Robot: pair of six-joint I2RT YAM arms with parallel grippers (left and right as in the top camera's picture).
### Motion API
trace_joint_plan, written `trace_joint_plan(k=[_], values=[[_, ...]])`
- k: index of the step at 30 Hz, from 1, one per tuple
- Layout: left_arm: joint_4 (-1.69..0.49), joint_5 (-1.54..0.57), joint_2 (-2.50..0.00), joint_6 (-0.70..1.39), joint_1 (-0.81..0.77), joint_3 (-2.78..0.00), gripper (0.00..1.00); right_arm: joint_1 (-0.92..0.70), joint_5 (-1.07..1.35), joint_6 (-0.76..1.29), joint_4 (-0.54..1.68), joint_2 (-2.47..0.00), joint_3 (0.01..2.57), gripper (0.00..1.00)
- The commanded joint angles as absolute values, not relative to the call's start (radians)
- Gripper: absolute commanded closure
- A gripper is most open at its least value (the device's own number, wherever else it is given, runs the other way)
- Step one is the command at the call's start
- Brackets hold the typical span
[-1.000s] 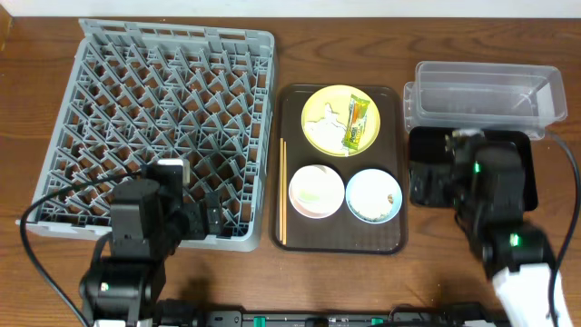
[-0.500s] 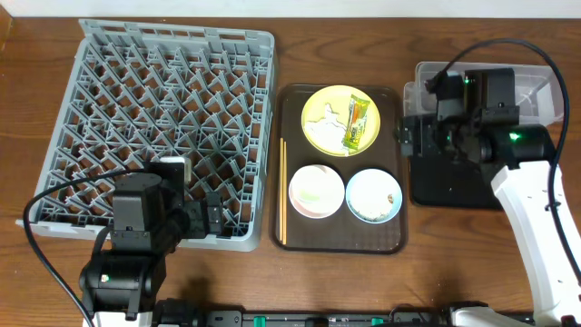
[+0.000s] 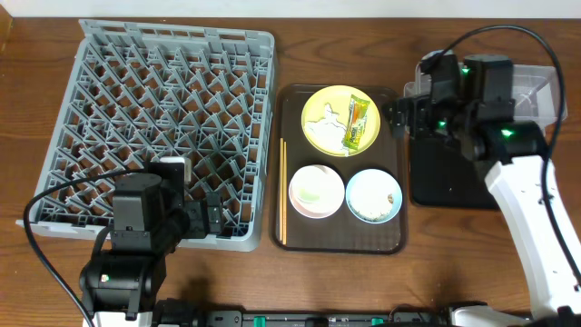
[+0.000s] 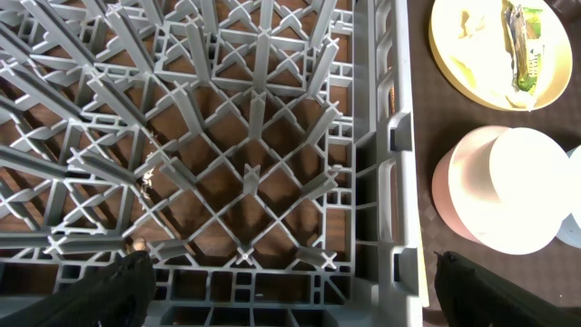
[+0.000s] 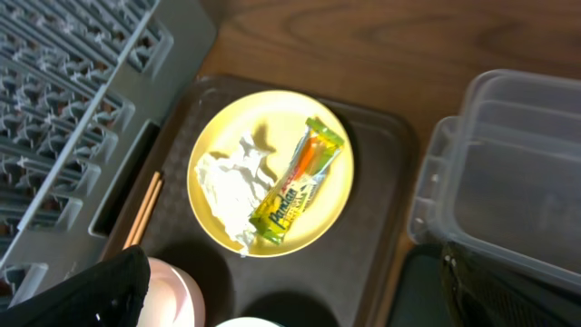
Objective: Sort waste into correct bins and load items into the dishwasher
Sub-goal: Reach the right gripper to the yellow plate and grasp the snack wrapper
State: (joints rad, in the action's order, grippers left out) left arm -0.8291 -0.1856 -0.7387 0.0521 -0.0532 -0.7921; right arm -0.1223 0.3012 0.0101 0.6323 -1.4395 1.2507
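Right gripper (image 3: 400,116) spread, empty, beside yellow plate (image 5: 272,118): likely lining up on waste.
Snack wrapper (image 5: 298,182), napkin (image 5: 227,186) lie on plate; left gripper (image 3: 211,221) spread over dish rack (image 3: 163,109).

Table layout, seen from overhead.
On the left sat the dish rack (image 3: 154,127); the serving tray (image 3: 289,100) stood just beside it at centre; the plastic tub (image 3: 536,91) lay at the far right, with the shallow tray (image 3: 445,177) just in front of it. On the serving tray, the plate (image 3: 318,109) was at the back, carrying the napkin (image 3: 325,127) on its left and the snack wrapper (image 3: 359,123) on its right. In front of it the left bowl (image 3: 317,192) and the right bowl (image 3: 373,195) sat side by side. The chopsticks (image 3: 282,191) lay along the tray's left edge.
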Motion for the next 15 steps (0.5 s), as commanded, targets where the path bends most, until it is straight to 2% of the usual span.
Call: trace_joint_plan(k=[1,7,15], values=[[-0.829,-0.198,-0.736,0.057,-0.051,-0.81,0.02,-0.145,0.311,0.006,0.62,-1.491,1.273,0.01],[-0.826,-0.198,-0.737,0.057,-0.051,-0.81,0.02,-0.167,0.295,0.007,0.546,-1.564,1.273,0.01],[-0.826,-0.198,-0.737,0.057,-0.051,-0.81,0.02,-0.249,0.072,0.01,0.45,-1.591,1.273,0.01]])
